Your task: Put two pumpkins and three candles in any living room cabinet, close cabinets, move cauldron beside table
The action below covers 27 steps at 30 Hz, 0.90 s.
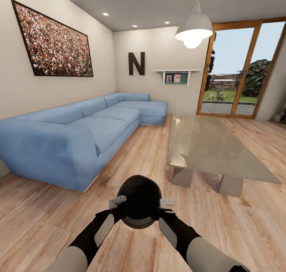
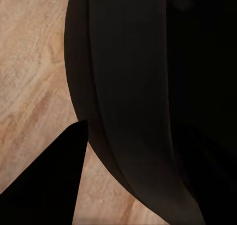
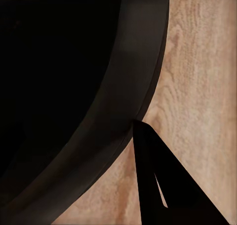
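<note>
The black round cauldron point(image 1: 139, 200) hangs just in front of me above the wooden floor, held from both sides. My left gripper point(image 1: 118, 201) is shut on its left rim and my right gripper point(image 1: 167, 203) on its right rim. In the left wrist view the cauldron wall point(image 2: 133, 87) curves past one dark finger point(image 2: 49, 185) on its outside. The right wrist view has the rim point(image 3: 143, 62) against an outer finger point(image 3: 163, 185); the inner fingers are hidden. The glass-topped table point(image 1: 210, 144) stands ahead to the right, its near corner a short way beyond the cauldron.
A long blue corner sofa point(image 1: 79, 133) runs along the left wall. Open wooden floor point(image 1: 135, 152) lies between sofa and table. Glass doors point(image 1: 238, 69) are at the back right, a pendant lamp point(image 1: 194, 27) hangs over the table, and a small wall shelf point(image 1: 176, 75) is behind it.
</note>
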Available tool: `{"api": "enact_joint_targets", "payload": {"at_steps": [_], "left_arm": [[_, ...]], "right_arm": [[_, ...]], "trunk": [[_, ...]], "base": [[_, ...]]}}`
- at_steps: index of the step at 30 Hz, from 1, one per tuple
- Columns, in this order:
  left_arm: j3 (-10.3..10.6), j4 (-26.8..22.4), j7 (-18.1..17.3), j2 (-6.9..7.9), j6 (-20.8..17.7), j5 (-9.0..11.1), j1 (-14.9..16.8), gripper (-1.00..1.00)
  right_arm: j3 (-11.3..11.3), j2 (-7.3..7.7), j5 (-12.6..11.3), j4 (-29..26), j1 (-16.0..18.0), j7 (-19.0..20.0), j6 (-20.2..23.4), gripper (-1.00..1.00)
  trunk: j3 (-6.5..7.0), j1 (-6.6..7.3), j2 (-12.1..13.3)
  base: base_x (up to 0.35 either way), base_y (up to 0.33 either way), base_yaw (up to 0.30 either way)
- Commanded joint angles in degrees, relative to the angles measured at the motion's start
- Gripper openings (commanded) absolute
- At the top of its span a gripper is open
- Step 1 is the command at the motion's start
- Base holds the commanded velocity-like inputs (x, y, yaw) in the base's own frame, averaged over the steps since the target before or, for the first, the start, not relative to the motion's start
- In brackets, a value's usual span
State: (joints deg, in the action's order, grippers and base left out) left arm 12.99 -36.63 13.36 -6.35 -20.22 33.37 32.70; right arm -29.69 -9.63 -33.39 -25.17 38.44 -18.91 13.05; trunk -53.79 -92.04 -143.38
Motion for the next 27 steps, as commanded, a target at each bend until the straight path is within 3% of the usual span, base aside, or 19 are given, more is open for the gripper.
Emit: {"api": "enact_joint_targets", "payload": {"at_steps": [1, 8, 27], "left_arm": [[0.82, -1.34, 0.44, 0.90, 0.01, 1.82, 0.08, -1.00], [0.87, -1.34, 0.44, 0.90, 0.01, 1.79, 0.09, -1.00], [0.81, -1.34, 0.44, 0.90, 0.01, 1.79, 0.08, -1.00]], "right_arm": [[-1.78, 0.57, -0.83, -0.05, 0.05, 2.74, 0.04, -1.00], [-1.78, 0.57, -0.81, -0.05, 0.05, 2.74, 0.05, -1.00], [-1.78, 0.57, -0.81, -0.05, 0.05, 2.74, 0.05, -1.00]], "trunk": [[-0.05, 0.02, -0.04], [0.03, 0.02, -0.04], [0.87, 0.02, -0.04]], "base": [[-0.007, -0.006, -0.002], [-0.001, -0.032, -0.061], [0.028, -0.246, -0.217]]}}
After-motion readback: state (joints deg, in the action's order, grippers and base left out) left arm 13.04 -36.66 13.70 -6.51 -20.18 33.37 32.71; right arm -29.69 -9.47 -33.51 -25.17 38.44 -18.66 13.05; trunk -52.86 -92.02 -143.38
